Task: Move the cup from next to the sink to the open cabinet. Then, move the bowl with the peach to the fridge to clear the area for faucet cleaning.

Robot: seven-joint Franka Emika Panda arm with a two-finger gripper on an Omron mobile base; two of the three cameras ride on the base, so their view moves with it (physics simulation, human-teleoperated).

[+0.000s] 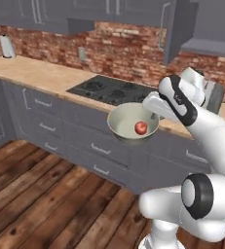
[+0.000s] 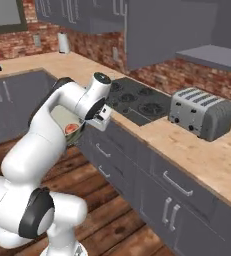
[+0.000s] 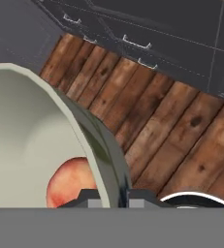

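In the left base view the bowl (image 1: 132, 121) is carried in the air in front of the dark grey lower cabinets (image 1: 84, 141), just below the counter edge, well above the plank floor (image 1: 46, 194). It sits nearly level, mouth up and tipped a little toward the camera, and holds the peach (image 1: 141, 128), which lies at about five o'clock on the inner wall. The gripper (image 1: 155, 108) meets the bowl's rim at about three o'clock. Behind, at twelve o'clock from the bowl, a black stovetop (image 1: 111, 89) is set into the wood counter (image 1: 31, 75). In the right base view the arm hides most of the bowl (image 2: 67, 117); a sliver of the peach (image 2: 71, 128) shows under the forearm, and a toaster (image 2: 201, 112) stands on the counter at three o'clock. In the hand view the gripper (image 3: 113, 196) is closed narrowly on the bowl (image 3: 31, 140) rim (one finger inside, one outside), the wall running up from between them toward eleven o'clock, with the peach (image 3: 70, 184) inside at the bottom.
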